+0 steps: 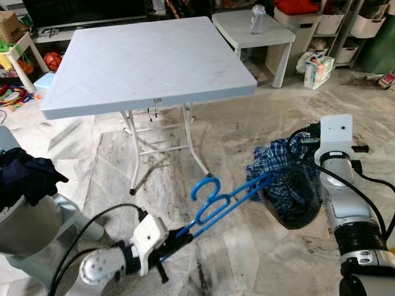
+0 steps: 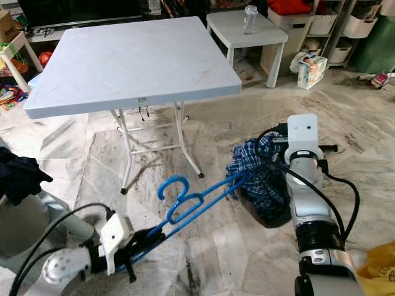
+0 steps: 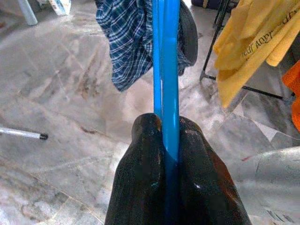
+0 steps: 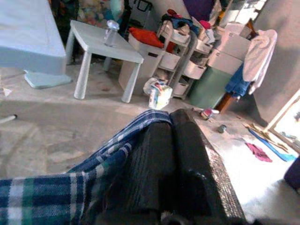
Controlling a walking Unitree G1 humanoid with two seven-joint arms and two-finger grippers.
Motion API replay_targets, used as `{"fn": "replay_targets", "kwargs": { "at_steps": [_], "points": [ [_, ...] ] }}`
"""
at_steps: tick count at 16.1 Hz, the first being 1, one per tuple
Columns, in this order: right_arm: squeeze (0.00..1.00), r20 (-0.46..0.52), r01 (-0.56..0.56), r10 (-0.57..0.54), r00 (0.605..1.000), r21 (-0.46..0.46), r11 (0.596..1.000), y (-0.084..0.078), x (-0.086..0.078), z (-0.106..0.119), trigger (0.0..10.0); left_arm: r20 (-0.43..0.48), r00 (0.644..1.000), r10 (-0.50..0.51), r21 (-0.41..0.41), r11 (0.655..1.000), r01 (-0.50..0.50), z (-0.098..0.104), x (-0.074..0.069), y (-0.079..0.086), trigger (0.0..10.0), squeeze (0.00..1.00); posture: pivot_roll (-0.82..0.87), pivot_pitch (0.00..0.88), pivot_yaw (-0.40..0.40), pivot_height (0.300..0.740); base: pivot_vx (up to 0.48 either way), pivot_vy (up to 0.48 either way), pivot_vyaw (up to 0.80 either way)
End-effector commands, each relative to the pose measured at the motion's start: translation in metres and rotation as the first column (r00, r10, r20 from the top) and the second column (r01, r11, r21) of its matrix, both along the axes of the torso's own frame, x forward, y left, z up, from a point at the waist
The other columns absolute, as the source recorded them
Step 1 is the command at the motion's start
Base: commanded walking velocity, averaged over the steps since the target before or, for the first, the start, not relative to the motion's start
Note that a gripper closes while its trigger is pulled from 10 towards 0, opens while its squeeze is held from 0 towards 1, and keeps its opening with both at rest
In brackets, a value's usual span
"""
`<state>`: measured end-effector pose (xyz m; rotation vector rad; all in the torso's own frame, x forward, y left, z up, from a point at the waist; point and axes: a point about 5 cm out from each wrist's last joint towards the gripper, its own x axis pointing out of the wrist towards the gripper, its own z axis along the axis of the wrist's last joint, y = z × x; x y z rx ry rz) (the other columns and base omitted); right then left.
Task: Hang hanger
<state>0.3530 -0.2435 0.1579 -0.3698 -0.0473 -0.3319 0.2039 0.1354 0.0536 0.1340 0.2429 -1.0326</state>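
A blue plastic hanger (image 1: 213, 200) hangs low over the marble floor, its hook (image 1: 207, 185) pointing up. My left gripper (image 1: 184, 233) at the lower left is shut on one end of it; in the left wrist view the blue bar (image 3: 168, 70) runs out from between the pressed-together fingers (image 3: 140, 154). The hanger's far end goes into a blue plaid shirt (image 1: 281, 169) bunched above the floor. My right gripper (image 4: 171, 122) is shut on the shirt's upper edge, with plaid cloth (image 4: 70, 187) trailing beside its fingers.
A white folding table (image 1: 148, 61) stands just ahead, its legs (image 1: 194, 148) close to the hanger. Behind it is a small white side table (image 1: 281, 34) bearing a clear jar (image 1: 258, 20). Storage shelves line the back right. Dark cloth (image 1: 24, 176) lies at the left; a yellow garment (image 3: 253, 42) hangs at the right.
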Motion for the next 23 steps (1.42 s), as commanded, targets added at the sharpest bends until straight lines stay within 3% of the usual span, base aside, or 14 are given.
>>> {"fn": "replay_targets", "kwargs": {
  "at_steps": [1,4,7,8,9,10,12,13,14,16,17,19,20,23],
  "points": [
    [0.00,0.095,0.060,-0.060,0.994,0.007,0.998,-0.011,0.005,0.024,0.0,-0.042,0.999,0.030,0.049,0.998,-0.028,-0.004,-0.004,0.010,0.0,0.00,-0.03,0.059,-0.020,0.740,0.000,0.000,0.00],
    [0.00,0.128,0.104,-0.103,0.987,-0.004,0.995,-0.016,0.008,0.032,0.0,-0.083,0.995,0.051,0.070,0.997,-0.045,-0.006,-0.007,0.013,0.0,0.00,-0.02,0.060,-0.021,0.740,0.000,0.000,0.00],
    [0.00,0.154,0.032,-0.049,0.987,0.114,0.993,-0.002,0.016,0.041,0.0,-0.183,0.983,0.008,0.125,0.992,0.015,-0.011,-0.007,0.015,0.0,0.00,-0.02,0.058,-0.016,0.740,0.000,0.000,0.00],
    [0.00,0.136,-0.113,0.096,0.986,0.121,0.986,0.019,0.020,0.042,0.0,-0.167,0.986,0.012,0.135,0.991,0.010,-0.009,-0.001,0.014,0.0,0.00,-0.02,0.056,-0.016,0.740,0.000,0.000,0.00],
    [0.00,0.091,-0.231,0.228,0.969,0.016,0.973,0.036,0.017,0.038,0.0,-0.139,0.986,0.093,0.170,0.983,-0.069,-0.007,0.016,0.016,0.0,0.00,-0.02,0.053,-0.014,0.740,0.000,0.000,0.00],
    [0.00,0.087,-0.254,0.255,0.963,-0.022,0.967,0.037,0.013,0.036,0.0,-0.129,0.984,0.123,0.183,0.978,-0.098,-0.006,0.025,0.017,0.0,0.00,-0.02,0.052,-0.015,0.740,0.000,0.000,0.00],
    [0.00,0.111,-0.194,0.191,0.975,0.021,0.981,0.021,0.002,0.030,0.0,-0.155,0.957,0.245,0.231,0.951,-0.206,-0.009,0.045,0.022,0.0,0.00,-0.05,0.051,-0.011,0.740,0.000,0.000,0.00],
    [0.00,0.136,-0.203,0.192,0.972,0.070,0.977,0.020,0.001,0.030,0.0,-0.199,0.941,0.272,0.194,0.953,-0.234,-0.009,0.049,0.019,0.0,0.00,-0.05,0.051,-0.011,0.740,0.000,0.000,0.00],
    [0.00,0.150,-0.294,0.273,0.950,0.144,0.945,0.031,-0.001,0.029,0.0,-0.221,0.949,0.225,0.121,0.972,-0.202,-0.004,0.054,0.005,0.0,0.00,-0.05,0.047,-0.008,0.740,0.000,0.000,0.00],
    [0.00,0.158,-0.484,0.465,0.871,0.116,0.867,0.067,-0.009,0.028,0.0,-0.214,0.965,0.148,0.097,0.987,-0.130,0.000,0.064,-0.019,0.0,0.00,-0.07,0.046,-0.001,0.740,0.000,0.000,0.00],
    [0.00,0.160,-0.495,0.476,0.865,0.115,0.861,0.069,-0.010,0.028,0.0,-0.216,0.965,0.146,0.097,0.987,-0.128,0.000,0.065,-0.021,0.0,0.00,-0.07,0.046,-0.001,0.740,0.000,0.000,0.00],
    [0.00,0.206,-0.606,0.575,0.792,0.147,0.782,0.091,-0.018,0.034,0.0,-0.238,0.965,0.112,0.110,0.990,-0.088,-0.004,0.070,-0.042,0.0,0.00,-0.07,0.049,0.002,0.740,0.000,0.000,0.00],
    [0.00,0.207,-0.613,0.582,0.787,0.142,0.778,0.093,-0.020,0.035,0.0,-0.252,0.962,0.102,0.111,0.991,-0.076,-0.006,0.069,-0.047,0.0,0.00,-0.08,0.053,0.004,0.740,0.000,0.000,0.00],
    [0.00,0.231,-0.509,0.470,0.852,0.147,0.848,0.080,-0.016,0.038,0.0,-0.302,0.953,0.009,0.090,0.996,0.019,-0.009,0.056,-0.062,0.0,0.00,-0.08,0.059,0.004,0.740,0.000,0.000,0.00]
  ]
}}
